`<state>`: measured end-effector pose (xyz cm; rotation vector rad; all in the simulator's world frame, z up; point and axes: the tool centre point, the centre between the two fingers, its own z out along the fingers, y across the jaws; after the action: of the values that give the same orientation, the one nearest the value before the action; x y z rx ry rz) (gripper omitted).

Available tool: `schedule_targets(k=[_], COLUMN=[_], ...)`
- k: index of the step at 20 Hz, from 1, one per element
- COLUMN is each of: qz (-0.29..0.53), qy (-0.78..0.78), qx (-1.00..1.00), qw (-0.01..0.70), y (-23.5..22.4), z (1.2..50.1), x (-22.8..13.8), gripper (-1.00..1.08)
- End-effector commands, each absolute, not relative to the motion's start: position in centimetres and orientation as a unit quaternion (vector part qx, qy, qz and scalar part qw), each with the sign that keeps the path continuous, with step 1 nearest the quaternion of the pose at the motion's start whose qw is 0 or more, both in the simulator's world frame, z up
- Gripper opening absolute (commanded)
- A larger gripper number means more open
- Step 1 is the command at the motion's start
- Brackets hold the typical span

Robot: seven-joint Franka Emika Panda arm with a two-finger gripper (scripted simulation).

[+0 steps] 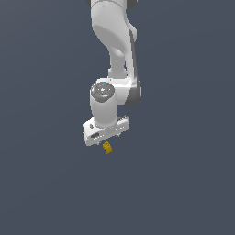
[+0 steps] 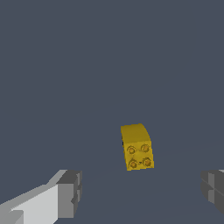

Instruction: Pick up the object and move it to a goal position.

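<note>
The tool (image 2: 142, 192) hangs spread wide, grasping nothing, with the object (image 2: 137, 146) on the counter (image 2: 52, 65) between and just ahead of its fingers (image 2: 70, 192). The piece looks light, rigid and small; pinching its flat opposite sides, clear of the studded face, seems safest.

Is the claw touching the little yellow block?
Apart. In the wrist view the yellow block sits between the open claw fingers, with bare floor on both sides.

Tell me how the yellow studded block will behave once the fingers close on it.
The yellow block looks rigid with flat sides, so it probably won't roll or deform. Being far smaller than the open gripper, it is likely light and could twist or slip if pinched off-centre. Its four studs may give uneven contact.
</note>
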<state>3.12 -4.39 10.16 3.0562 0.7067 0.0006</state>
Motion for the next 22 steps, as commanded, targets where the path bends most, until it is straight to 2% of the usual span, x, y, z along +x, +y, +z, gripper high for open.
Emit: schedule_targets(k=[1,22], qz=[0.0,0.0], qy=[0.247,0.289], qx=[0.969,0.957], qw=[0.002,0.0], y=[-4.8,-5.7], z=[9.2,5.0], x=[3.4,3.7], gripper=[1.0,1.0])
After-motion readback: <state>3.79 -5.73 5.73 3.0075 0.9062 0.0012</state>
